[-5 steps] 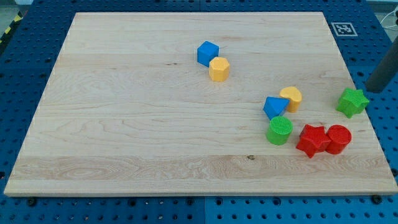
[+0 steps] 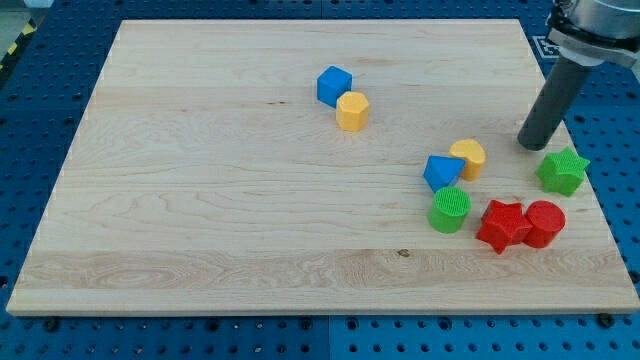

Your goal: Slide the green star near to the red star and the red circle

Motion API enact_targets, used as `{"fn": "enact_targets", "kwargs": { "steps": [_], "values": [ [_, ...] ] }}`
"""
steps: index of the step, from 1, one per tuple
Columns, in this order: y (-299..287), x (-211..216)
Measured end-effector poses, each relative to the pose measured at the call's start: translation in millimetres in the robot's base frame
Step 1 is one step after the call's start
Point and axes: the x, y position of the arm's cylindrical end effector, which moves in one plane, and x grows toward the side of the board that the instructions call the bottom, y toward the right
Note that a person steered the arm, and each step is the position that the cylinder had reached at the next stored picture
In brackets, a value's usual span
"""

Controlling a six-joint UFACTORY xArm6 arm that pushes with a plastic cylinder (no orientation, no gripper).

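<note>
Blue pegboard surrounds a pale wooden board (image 2: pixel 250 200) that fills most of the single camera view. On its right side, my tip (image 2: pixel 531 146) rests on the wood just to the upper left of the green star (image 2: pixel 563 170), close beside it, though whether they touch cannot be told; the rod carries no fingers, so nothing is spread or pinched. The green star sits near the board's right edge, a little above and to the right of the red circle (image 2: pixel 545 222), which touches the red star (image 2: pixel 502 225) on its left. Further left stands a green cylinder (image 2: pixel 450 210), with a blue triangular block (image 2: pixel 441 171) and a yellow rounded block (image 2: pixel 468 157) clustered just above it. Farther away, toward the top centre, a blue cube (image 2: pixel 334 85) touches a yellow hexagonal block (image 2: pixel 352 111).
</note>
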Motion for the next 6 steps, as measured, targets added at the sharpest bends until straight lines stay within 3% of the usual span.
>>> {"fn": "enact_targets", "kwargs": {
  "steps": [2, 4, 6],
  "values": [
    [66, 31],
    [6, 52],
    [2, 41]
  ]
}}
